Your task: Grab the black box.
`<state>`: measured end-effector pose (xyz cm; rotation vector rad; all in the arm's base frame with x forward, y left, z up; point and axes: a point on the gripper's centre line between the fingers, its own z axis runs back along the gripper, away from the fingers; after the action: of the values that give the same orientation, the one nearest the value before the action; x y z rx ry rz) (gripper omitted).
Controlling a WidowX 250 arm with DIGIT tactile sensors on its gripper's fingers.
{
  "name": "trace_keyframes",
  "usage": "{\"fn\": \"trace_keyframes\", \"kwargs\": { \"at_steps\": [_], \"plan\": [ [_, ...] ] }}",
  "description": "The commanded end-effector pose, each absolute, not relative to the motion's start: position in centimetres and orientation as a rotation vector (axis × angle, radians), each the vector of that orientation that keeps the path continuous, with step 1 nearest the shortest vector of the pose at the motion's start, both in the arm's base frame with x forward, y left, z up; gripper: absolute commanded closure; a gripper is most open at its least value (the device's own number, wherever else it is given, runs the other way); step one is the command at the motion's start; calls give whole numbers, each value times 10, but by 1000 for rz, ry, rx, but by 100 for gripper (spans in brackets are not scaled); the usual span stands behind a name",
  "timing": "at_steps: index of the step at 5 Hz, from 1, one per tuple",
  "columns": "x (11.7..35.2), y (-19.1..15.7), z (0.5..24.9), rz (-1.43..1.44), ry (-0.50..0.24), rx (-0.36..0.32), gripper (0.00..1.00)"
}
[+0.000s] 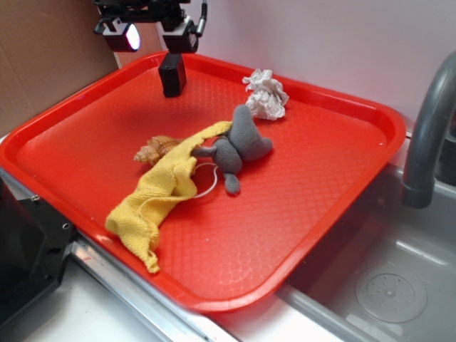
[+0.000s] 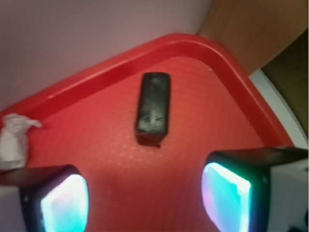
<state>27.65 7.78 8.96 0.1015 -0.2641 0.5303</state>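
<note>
Gripper (image 2: 145,198) w/ pads spread wide, holding nothing, hangs over the far corner of the red tray (image 2: 231,72); black box (image 2: 153,107) stands just ahead, between the pads' line (long axis pointing away twd rim).

Gripper (image 1: 147,37) hardware is mostly black, blocky moulded housings, matte finish. Exterior view: two squared finger blocks hang from a dark crossbar above the jaws; a thin black cable loops down on one side of that bar. One block (image 1: 125,35) has a pale face with a glowing white-pink pad set in it, rounded-rectangle shape. The other block is pale on its upper faces and dark below. Wrist view: both pads (image 2: 65,205) lit, cyan-to-white with a magenta fringe, each framed by a thick black bezel with rounded corners. White housing panel sits just outboard of one pad. No legible markings or screws; too blurred.
</note>
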Motion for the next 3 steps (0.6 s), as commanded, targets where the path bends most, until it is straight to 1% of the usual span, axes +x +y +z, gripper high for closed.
{"fn": "trace_keyframes", "kwargs": {
  "at_steps": [1,2,3],
  "plan": [
    [265,104,89,541,-321,99,0],
    [269,110,91,475,-318,57,0],
    [289,111,81,453,-307,55,0]
  ]
}}
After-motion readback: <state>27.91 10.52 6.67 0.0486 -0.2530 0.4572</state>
